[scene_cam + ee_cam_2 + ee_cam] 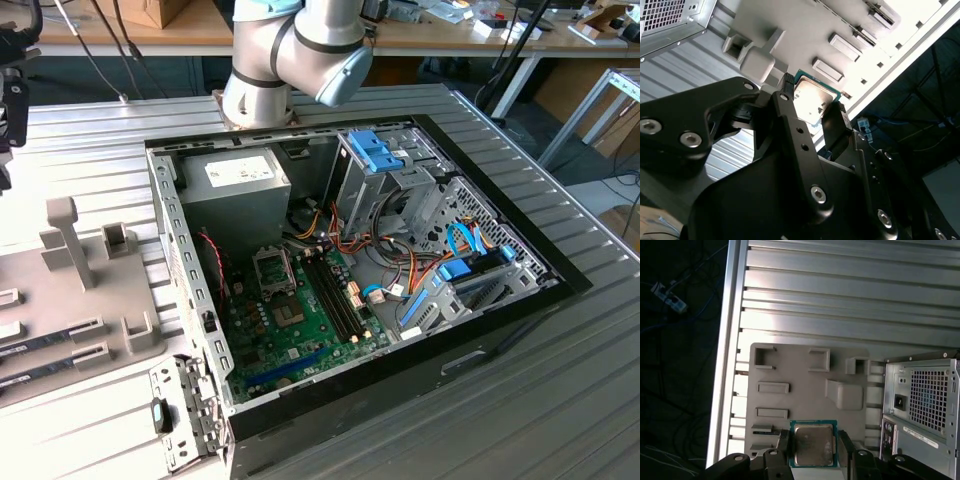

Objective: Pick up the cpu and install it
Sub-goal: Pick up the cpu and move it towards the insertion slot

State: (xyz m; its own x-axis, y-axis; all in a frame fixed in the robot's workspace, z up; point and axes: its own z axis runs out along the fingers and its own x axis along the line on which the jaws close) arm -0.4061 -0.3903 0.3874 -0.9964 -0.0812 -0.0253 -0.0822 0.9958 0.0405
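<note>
1. Your gripper [812, 97] is clamping the cpu [814, 102]: in both wrist views its dark fingers [786, 87] are pressing on two opposite edges of the chip, whose silvery plate is facing the cameras.
2. The cpu [812, 445] is hanging clear above the grey fixture tray [805, 390], over the tray's near edge.
3. The tray is lying on the ribbed metal table [840, 300], just beside the computer case [925, 405].
4. In the exterior view, the case [180, 230] is lying open with the green motherboard [300, 325] inside, and the arm [290, 50] is standing behind it.
</note>
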